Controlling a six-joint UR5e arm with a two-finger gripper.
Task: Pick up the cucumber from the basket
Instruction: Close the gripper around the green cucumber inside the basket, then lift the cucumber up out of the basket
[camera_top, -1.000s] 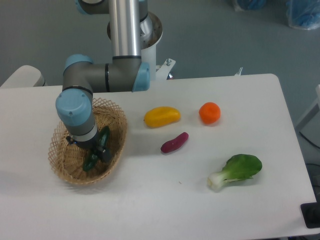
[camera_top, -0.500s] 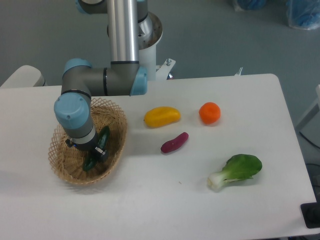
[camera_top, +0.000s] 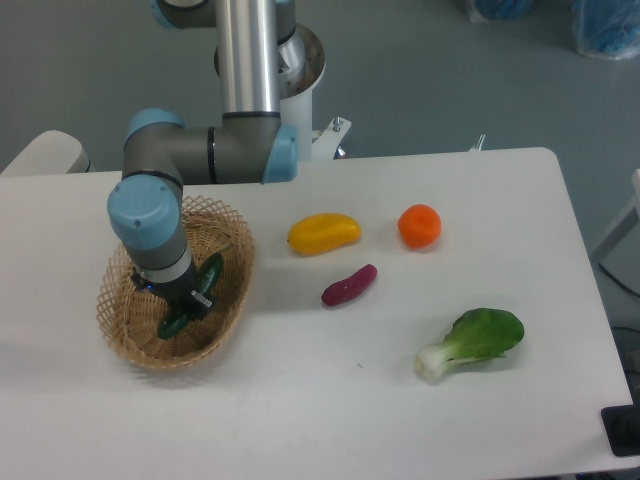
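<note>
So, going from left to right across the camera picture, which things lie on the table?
basket with the cucumber in it → yellow vegetable → purple piece → orange fruit → bok choy

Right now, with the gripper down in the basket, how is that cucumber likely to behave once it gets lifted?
The cucumber looks glossy, so it may slip between the fingers. It is slim with tapered ends, so a grip away from its middle could let it pivot or tilt. It looks stiff and small, probably light. The gripper hides its middle, so the grip cannot be judged.
</note>
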